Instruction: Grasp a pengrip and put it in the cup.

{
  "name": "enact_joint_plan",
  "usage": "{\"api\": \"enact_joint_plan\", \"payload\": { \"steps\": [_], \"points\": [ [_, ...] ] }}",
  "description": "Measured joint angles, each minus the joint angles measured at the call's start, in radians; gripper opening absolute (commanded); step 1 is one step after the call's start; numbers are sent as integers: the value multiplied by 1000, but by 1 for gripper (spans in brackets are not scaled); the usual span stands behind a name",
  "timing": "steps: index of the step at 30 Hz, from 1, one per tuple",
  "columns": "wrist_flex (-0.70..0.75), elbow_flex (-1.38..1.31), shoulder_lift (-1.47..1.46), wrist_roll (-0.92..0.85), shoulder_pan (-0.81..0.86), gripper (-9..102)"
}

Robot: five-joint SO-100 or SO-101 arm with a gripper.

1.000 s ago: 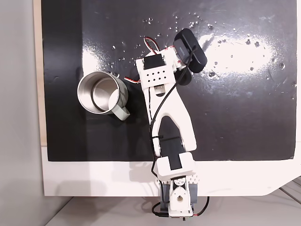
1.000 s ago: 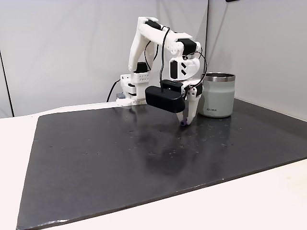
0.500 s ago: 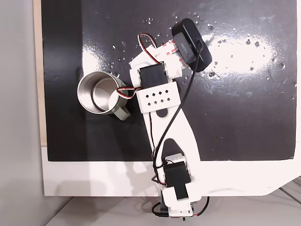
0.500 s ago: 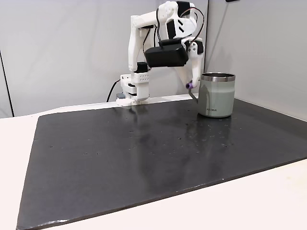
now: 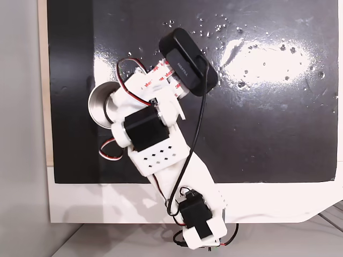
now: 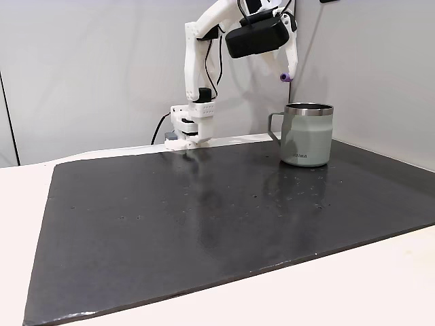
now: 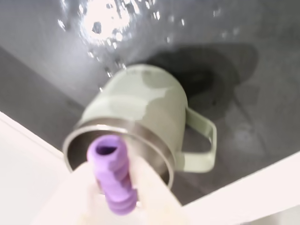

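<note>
1. Your gripper [image 7: 115, 187] is pinching the pengrip [image 7: 112, 176] between its two pale fingers [image 7: 150, 187]; in the wrist view the purple ribbed tube is standing roughly on end with its open mouth facing the camera.
2. In a fixed view from the side, you are holding the pengrip [image 6: 285, 77] high in the air, above the cup [image 6: 307, 134] and a little to the left of its rim, well clear of it.
3. The cup is standing upright on the dark mat [image 6: 204, 224] covering the bench, its handle [image 6: 273, 125] pointing left in that view.
4. In a fixed view from above, your arm [image 5: 155, 134] is covering most of the cup [image 5: 99, 104].
</note>
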Motion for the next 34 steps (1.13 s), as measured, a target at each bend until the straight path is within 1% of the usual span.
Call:
{"api": "enact_joint_plan", "payload": {
  "steps": [9, 18, 19, 20, 22, 24, 34],
  "points": [
    [2, -52, -124, 60, -132, 0],
    [2, -100, -221, 66, -170, 0],
    [2, -100, -225, 66, -175, 1],
    [2, -100, -230, 66, -179, 4],
    [2, -100, -232, 66, -192, 14],
    [2, -100, -232, 66, -195, 18],
    [9, -100, -232, 66, -195, 18]
  ]
}}
